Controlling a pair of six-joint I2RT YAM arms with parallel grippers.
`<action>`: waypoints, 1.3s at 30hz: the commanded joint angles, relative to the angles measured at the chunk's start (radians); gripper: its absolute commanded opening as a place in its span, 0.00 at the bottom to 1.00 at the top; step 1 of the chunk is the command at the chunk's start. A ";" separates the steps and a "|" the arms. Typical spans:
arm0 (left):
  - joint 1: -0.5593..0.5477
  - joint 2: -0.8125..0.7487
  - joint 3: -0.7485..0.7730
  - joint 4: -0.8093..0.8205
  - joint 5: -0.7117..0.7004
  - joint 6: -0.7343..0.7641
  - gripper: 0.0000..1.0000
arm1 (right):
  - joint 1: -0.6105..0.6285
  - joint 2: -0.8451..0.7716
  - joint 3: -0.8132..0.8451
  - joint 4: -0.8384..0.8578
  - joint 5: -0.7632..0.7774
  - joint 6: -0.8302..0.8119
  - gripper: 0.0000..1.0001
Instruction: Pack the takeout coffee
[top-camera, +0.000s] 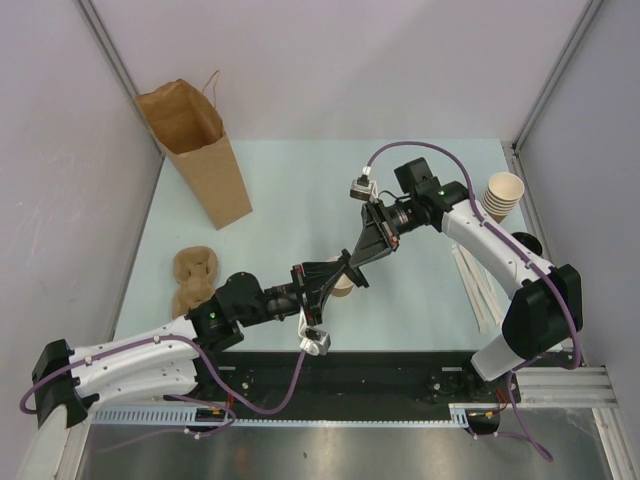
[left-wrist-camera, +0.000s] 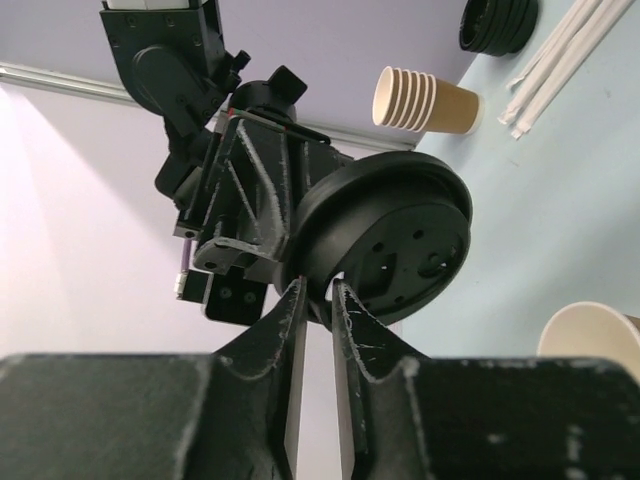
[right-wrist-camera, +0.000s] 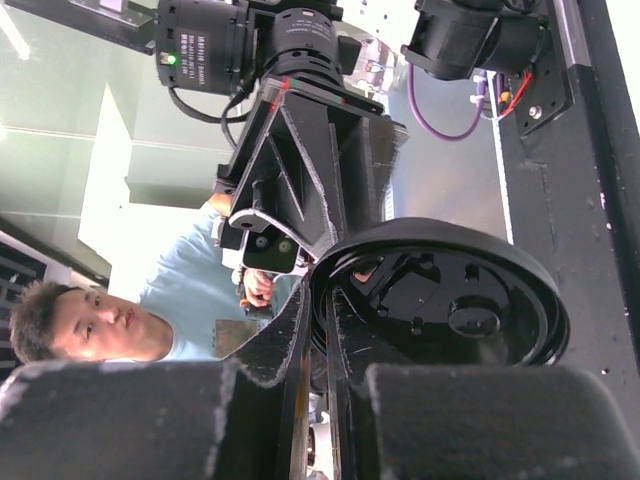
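Observation:
A round black lid (left-wrist-camera: 400, 240) hangs in the air over the middle of the table, both grippers at its rim. My right gripper (right-wrist-camera: 318, 295) is shut on the edge of the lid (right-wrist-camera: 450, 300). From the opposite side my left gripper (left-wrist-camera: 316, 288) has its jaws nearly together, the lid's rim between the tips. The two grippers meet tip to tip (top-camera: 350, 270). Just below them a lidless tan cup (top-camera: 343, 288) stands on the table, also in the left wrist view (left-wrist-camera: 590, 335). The takeout coffee as a lidded cup is out of view. The brown paper bag (top-camera: 195, 150) stands open at the far left.
A stack of lidless tan cups (top-camera: 503, 195) lies at the far right, with a stack of black lids (left-wrist-camera: 497, 22) and white sticks (top-camera: 475, 285) close by. A brown moulded two-cup carrier lies near the left arm. Grey walls enclose the table.

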 joint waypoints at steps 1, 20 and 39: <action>-0.006 0.017 0.017 0.054 -0.005 0.021 0.17 | 0.026 -0.032 -0.004 0.020 -0.180 0.020 0.00; -0.006 0.056 0.334 -0.545 -0.197 -0.491 0.00 | -0.343 -0.024 -0.008 0.610 -0.043 0.470 0.78; 0.166 0.662 0.965 -1.276 -0.129 -1.310 0.00 | -0.596 -0.169 0.199 -0.042 0.841 -0.377 1.00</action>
